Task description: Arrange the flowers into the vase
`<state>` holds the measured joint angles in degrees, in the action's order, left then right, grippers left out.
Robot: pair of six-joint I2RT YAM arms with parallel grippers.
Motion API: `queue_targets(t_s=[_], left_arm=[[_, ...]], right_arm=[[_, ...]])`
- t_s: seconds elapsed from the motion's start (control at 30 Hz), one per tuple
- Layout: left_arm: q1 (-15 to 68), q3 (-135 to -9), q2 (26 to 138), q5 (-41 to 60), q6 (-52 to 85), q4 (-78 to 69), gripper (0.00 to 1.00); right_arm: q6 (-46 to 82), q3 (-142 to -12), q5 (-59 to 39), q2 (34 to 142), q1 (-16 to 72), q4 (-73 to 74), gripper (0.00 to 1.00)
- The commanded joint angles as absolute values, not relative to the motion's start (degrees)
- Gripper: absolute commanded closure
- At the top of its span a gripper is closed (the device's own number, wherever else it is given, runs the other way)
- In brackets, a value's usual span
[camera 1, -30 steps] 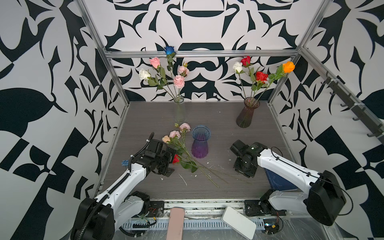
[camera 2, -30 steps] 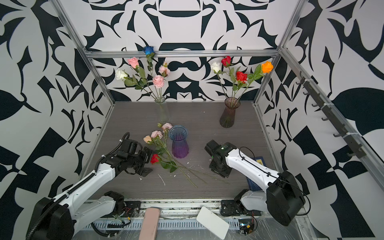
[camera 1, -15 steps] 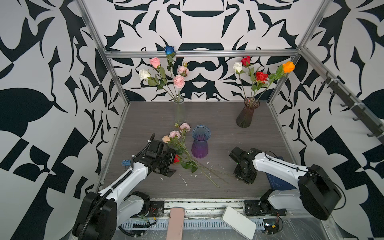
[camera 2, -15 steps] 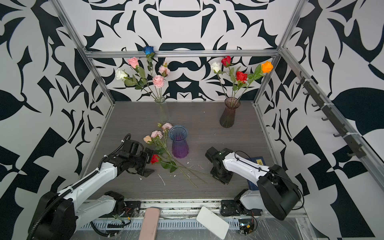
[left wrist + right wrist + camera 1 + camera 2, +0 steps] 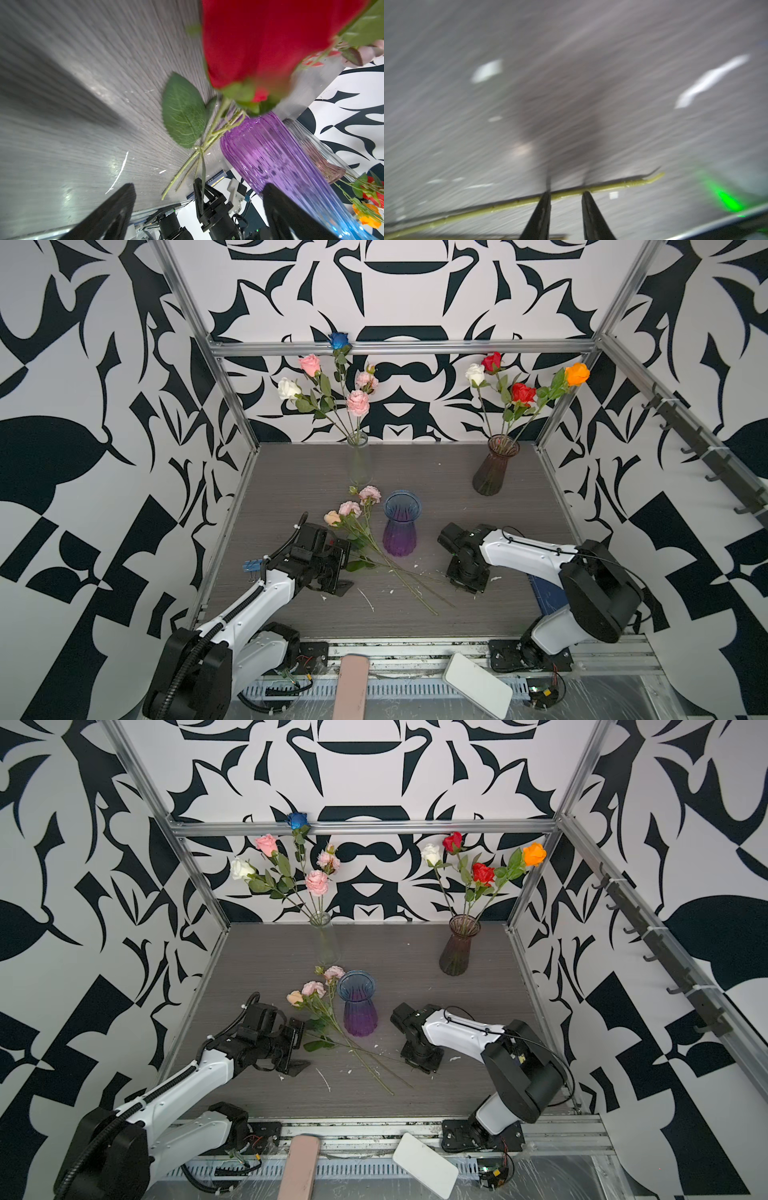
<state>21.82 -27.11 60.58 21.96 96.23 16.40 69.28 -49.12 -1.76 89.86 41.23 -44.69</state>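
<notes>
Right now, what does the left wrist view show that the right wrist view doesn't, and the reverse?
Only the left wrist view: a red rose head close up, a green leaf, the purple vase, crossed stems and the left gripper, wide open. Only the right wrist view, blurred: one stem end lying past the black fingertips, and a green glow. Both: the grey table and the right gripper, distant in the left wrist view, fingertips slightly apart.

Loose flowers (image 5: 350, 509) left of front vase (image 5: 400, 531)
</notes>
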Motion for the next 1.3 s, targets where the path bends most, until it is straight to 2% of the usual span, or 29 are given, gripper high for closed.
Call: queue_targets(t_s=[0.0,0.17,0.37,0.57,0.7,0.9,1.27], left_arm=[[21.9,-26.7,61.2,22.4,97.4,15.6,0.00],[21.9,-26.5,61.4,21.2,97.8,14.7,0.06],[21.9,-26.8,63.5,21.1,98.0,12.8,0.25],[22.8,-33.4,66.1,19.0,95.0,21.4,0.25],[26.2,-40.1,66.9,13.0,96.4,30.6,0.27],[33.0,-48.9,71.0,4.0,102.6,42.6,0.40],[47.1,-55.2,84.6,-6.5,116.9,42.1,0.40]], right_arm=[[71.3,-54.2,-3.6,91.6,43.9,-43.6,0.70],[70.5,-61.0,-4.5,93.5,45.0,-45.2,0.70],[71.2,-60.2,-3.7,88.3,42.5,-45.3,0.70],[69.4,-55.4,-4.6,81.0,33.4,-47.1,0.70],[66.5,-54.3,-4.5,76.7,27.7,-49.6,0.71],[61.8,-53.4,-4.4,71.5,21.9,-51.5,0.72],[54.1,-52.2,-11.7,68.7,17.0,-50.1,0.73]])
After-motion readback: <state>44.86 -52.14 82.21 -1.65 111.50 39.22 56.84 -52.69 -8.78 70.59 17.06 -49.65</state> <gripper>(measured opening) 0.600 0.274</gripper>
